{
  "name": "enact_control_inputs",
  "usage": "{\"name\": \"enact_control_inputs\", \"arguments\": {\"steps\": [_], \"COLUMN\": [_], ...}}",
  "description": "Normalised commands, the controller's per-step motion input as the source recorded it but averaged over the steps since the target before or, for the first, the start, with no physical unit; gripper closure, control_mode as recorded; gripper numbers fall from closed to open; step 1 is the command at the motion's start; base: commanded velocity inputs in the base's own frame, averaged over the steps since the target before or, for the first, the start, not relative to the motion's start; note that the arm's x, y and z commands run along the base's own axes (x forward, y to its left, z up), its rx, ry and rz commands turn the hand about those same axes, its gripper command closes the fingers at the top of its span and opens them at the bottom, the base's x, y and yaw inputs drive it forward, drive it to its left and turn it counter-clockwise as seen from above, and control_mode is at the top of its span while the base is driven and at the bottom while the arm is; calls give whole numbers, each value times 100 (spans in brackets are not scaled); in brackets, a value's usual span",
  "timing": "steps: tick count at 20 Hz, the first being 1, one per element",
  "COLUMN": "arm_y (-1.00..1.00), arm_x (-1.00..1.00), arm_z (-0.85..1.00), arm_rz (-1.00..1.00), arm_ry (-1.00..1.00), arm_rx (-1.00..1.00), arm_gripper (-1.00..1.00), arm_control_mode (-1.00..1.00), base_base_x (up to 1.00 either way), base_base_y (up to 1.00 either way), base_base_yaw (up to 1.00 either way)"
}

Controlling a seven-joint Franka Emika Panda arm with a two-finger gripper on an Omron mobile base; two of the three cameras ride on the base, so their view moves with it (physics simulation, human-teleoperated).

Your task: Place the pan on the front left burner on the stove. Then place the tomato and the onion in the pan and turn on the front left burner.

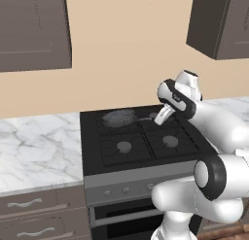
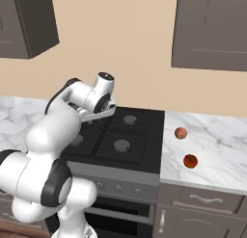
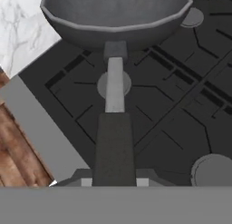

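Both base views look forward and down from behind the arm, at seven and five o'clock, sharing the stove (image 1: 141,137). The hand view looks closely along the pan (image 3: 115,19) handle.

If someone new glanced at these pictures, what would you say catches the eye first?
Probably the white arm reaching over the black four-burner gas stove, its fingers shut on the long dark handle of the small dark grey frying pan, held above the back left of the cooktop. Next, two small balls on the marble counter right of the stove: a pale orange-pink onion and, nearer the front, a red-orange tomato.
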Motion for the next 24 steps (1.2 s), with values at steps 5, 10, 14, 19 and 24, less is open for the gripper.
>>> {"name": "enact_control_inputs", "arguments": {"steps": [5,10,14,19,24], "arm_y": [0,0,0,0,0], "arm_x": [0,0,0,14,33], "arm_z": [-4,-16,-36,-13,0], "arm_rz": [16,16,14,11,5], "arm_ry": [0,-1,-5,-9,-8], "arm_rx": [0,0,0,0,0], "arm_gripper": [100,100,100,100,100], "arm_control_mode": [-100,-100,-100,-100,-100], "base_base_x": [0,0,0,0,0], "base_base_y": [0,0,0,0,0], "base_base_yaw": [0,0,0,0,0]}}
